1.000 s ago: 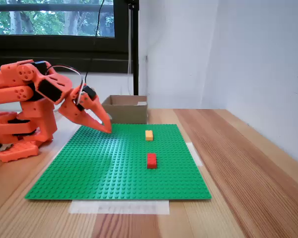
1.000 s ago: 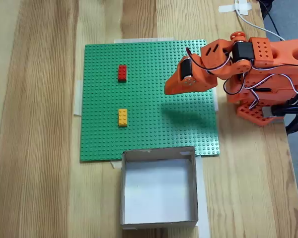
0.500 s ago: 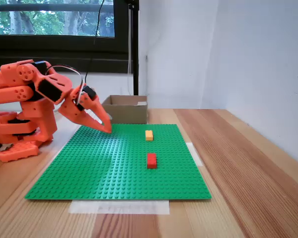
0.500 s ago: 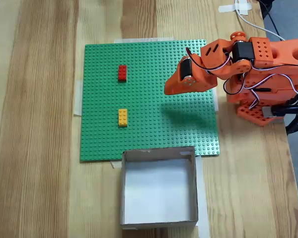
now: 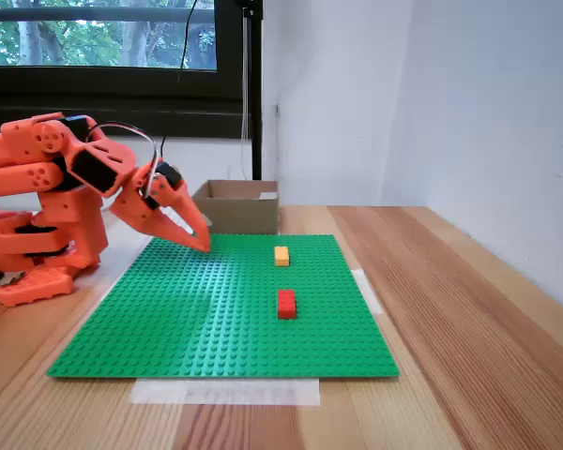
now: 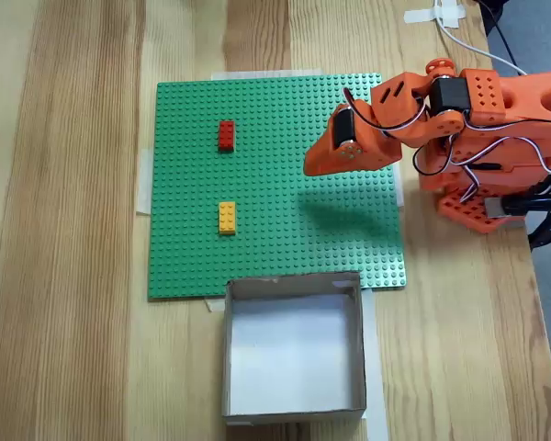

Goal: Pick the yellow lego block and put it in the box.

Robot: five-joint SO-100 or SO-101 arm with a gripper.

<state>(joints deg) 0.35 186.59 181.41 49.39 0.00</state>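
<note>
Gripper (image 6: 310,166), fingers pressed together, is hovering well apart from the yellow lego block (image 6: 227,218), which is lying lengthwise toward the box (image 6: 294,404).

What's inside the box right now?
Nothing visible: in a fixed view from above, the box shows only its bare pale floor. The yellow lego block sits on the green baseplate. From the side, the box's walls hide its interior.

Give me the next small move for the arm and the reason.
Probably swing the gripper across the green baseplate toward the yellow lego block and open it. The gripper looks shut and empty near the plate's arm-side edge, the block lies untouched on the studs, and the box holds nothing.
</note>
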